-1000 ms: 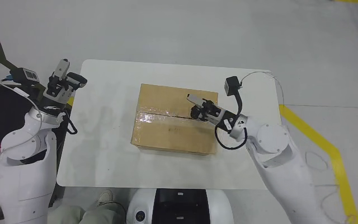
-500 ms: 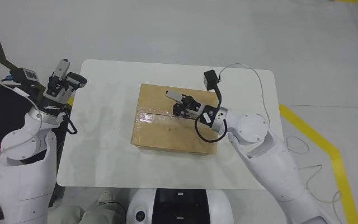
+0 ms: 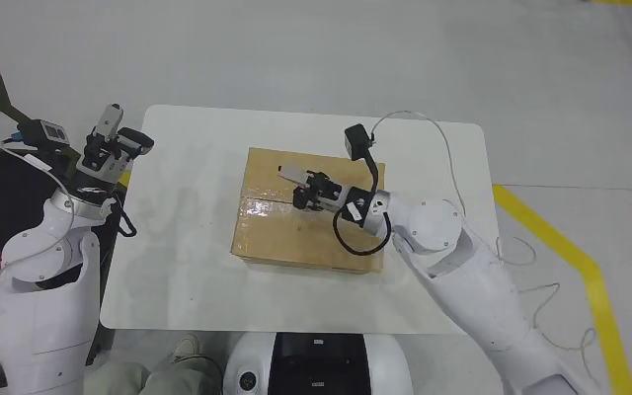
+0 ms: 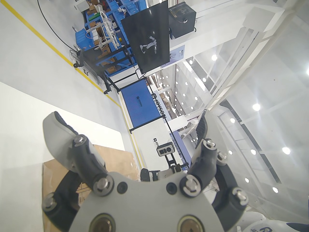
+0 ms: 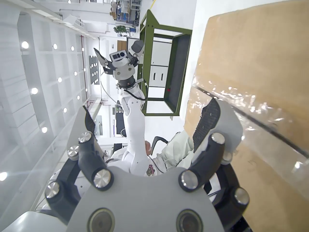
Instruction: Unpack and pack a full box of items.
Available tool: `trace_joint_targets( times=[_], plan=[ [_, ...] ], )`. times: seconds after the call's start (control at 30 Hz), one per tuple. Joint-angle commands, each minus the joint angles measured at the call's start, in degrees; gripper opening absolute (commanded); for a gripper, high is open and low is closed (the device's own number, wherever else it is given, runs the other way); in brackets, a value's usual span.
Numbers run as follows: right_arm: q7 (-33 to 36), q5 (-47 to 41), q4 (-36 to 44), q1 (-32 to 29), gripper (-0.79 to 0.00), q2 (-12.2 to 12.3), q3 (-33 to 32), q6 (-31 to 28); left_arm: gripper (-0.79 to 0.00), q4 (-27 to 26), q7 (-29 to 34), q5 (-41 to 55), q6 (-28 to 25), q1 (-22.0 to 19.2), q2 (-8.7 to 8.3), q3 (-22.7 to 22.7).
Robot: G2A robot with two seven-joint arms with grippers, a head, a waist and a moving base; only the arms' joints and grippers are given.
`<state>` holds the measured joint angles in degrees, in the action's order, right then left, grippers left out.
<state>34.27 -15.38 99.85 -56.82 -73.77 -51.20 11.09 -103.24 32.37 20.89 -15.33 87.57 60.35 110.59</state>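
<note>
Fingers (image 5: 207, 121) of the right gripper (image 3: 299, 185) are standing wide apart with nothing between them. One of them is lying right over the shiny taped seam (image 5: 243, 114) of the cardboard box (image 3: 286, 227), though I cannot tell whether it is touching, and the gripper itself is hovering above the lid. The cardboard box is sitting shut in the middle of the white table (image 3: 168, 267). Out at the table's left edge, the left gripper (image 3: 117, 140) is hanging with its fingers spread, gripping nothing.
</note>
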Motion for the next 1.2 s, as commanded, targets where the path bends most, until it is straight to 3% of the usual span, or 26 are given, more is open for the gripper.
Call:
trace_joint_targets(
  times=[0.0, 0.53, 0.8, 1.17],
  plan=[
    [-0.7, -0.5, -2.2, 2.9, 0.0, -1.0, 2.8, -0.4, 0.0, 0.0, 0.0, 0.0, 0.0, 0.0, 0.0, 0.0],
    [-7.8, -5.4, -16.1, 15.0, 0.0, -8.9, 16.7, -1.0, 0.0, 0.0, 0.0, 0.0, 0.0, 0.0, 0.0, 0.0],
    [-11.3, -5.8, -20.3, 17.5, 0.0, -11.9, 19.2, 0.5, 0.0, 0.0, 0.0, 0.0, 0.0, 0.0, 0.0, 0.0],
    [-12.1, -4.2, -23.6, 17.2, 0.0, -13.9, 19.6, 2.6, 0.0, 0.0, 0.0, 0.0, 0.0, 0.0, 0.0, 0.0]
  ],
)
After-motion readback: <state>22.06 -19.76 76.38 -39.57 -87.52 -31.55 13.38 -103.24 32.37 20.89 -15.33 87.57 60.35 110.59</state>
